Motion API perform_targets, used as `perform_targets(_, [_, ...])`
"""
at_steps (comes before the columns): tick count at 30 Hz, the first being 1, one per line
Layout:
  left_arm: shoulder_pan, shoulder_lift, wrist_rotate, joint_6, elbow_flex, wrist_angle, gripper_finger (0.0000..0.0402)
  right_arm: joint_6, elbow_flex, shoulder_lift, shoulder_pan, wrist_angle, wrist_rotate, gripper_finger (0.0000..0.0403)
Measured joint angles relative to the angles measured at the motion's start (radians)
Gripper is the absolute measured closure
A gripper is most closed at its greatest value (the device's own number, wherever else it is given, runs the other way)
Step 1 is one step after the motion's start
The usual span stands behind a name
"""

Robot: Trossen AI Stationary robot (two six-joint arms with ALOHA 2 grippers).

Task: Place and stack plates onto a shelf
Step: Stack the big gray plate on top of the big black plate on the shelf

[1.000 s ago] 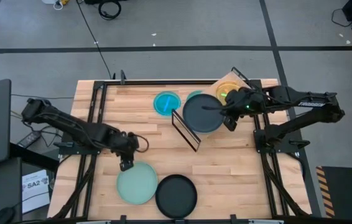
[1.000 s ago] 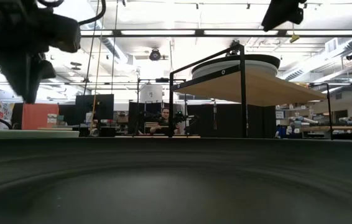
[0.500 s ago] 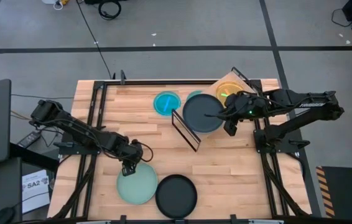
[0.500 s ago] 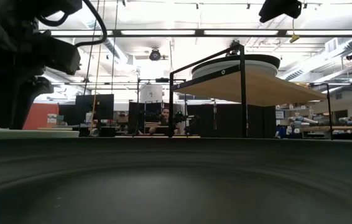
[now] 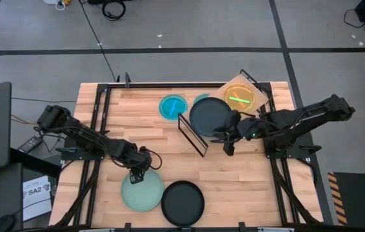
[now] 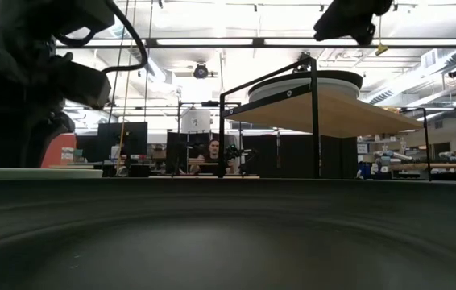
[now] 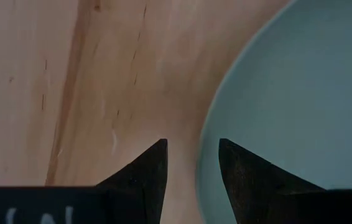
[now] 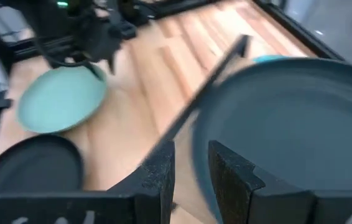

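On tabletop (image 5: 234,174) near front edge: mint plate (image 5: 142,191), round, flat, beside black plate (image 5: 183,203). Left end effector (image 7: 191,163) at mint plate's rim, fingers parted, straddling edge, nothing clamped. Right end effector (image 8: 189,167) released, empty, beside dark plate (image 5: 209,117) on shelf (image 5: 247,96).

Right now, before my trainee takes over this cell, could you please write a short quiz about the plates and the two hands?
1. True or false: the orange plate lies on the shelf.
2. The left hand straddles the rim of which plate? A black, B mint green, C light blue.
3. Is the right hand open or shut?

Key:
1. True.
2. B, the mint green plate.
3. Open, holding nothing.
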Motion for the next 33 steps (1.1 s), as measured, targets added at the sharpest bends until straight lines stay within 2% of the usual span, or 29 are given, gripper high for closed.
perform_targets(5, [0.000, 0.015, 0.001, 0.001, 0.000, 0.005, 0.0253, -0.078, -0.090, 0.000, 0.014, 0.203, -0.087, 0.0300])
perform_targets(9, [0.002, 0.015, 0.001, 0.002, 0.001, 0.009, 0.0273, -0.111, -0.131, 0.000, 0.015, 0.312, -0.122, 0.0300])
perform_targets(21, [0.002, 0.013, 0.008, 0.003, 0.002, 0.007, 0.0383, -0.114, -0.139, 0.000, 0.014, 0.326, -0.117, 0.0300])
perform_targets(33, [0.005, -0.005, 0.031, 0.007, 0.001, -0.053, 0.0387, -0.114, -0.139, 0.000, 0.014, 0.325, -0.114, 0.0300])
